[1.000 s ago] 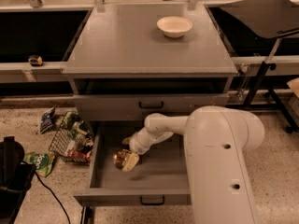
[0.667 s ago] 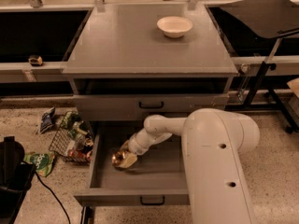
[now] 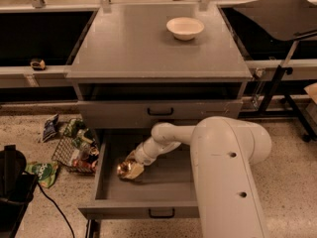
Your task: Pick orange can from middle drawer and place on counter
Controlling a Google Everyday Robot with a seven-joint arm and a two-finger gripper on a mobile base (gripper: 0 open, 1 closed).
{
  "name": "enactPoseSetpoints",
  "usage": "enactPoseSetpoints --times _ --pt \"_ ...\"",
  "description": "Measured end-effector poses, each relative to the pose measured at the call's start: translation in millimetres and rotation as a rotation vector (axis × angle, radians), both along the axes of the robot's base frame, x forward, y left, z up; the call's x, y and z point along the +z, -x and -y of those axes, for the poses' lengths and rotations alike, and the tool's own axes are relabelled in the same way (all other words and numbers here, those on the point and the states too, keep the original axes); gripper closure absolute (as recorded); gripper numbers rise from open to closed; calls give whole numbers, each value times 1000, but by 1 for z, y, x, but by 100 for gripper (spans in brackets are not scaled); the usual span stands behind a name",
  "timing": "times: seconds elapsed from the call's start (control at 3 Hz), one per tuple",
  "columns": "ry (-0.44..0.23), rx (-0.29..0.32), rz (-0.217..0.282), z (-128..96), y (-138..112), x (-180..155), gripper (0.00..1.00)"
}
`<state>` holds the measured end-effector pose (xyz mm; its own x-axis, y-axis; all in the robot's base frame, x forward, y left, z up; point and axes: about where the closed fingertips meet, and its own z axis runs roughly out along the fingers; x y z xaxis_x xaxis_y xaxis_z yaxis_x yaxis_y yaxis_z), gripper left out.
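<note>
Camera view from above: low at left centre, the middle drawer (image 3: 148, 187) stands pulled open, and the orange can (image 3: 128, 170) lies on its floor near the left wall. The end effector (image 3: 135, 161) touches the can; whether it grips the can cannot be told. Lifting and placing seem not yet done. Up right, the surface (image 3: 138, 48) bears a white bowl (image 3: 184, 28) and no can
</note>
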<state>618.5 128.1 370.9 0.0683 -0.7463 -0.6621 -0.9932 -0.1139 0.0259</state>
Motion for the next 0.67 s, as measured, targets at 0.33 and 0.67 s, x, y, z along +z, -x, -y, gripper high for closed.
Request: enactPoseSetpoints --times 0.33,0.67 --pt "-70 -4 112 7 4 40 100" --pt "-178 -25 251 30 19 92 100"
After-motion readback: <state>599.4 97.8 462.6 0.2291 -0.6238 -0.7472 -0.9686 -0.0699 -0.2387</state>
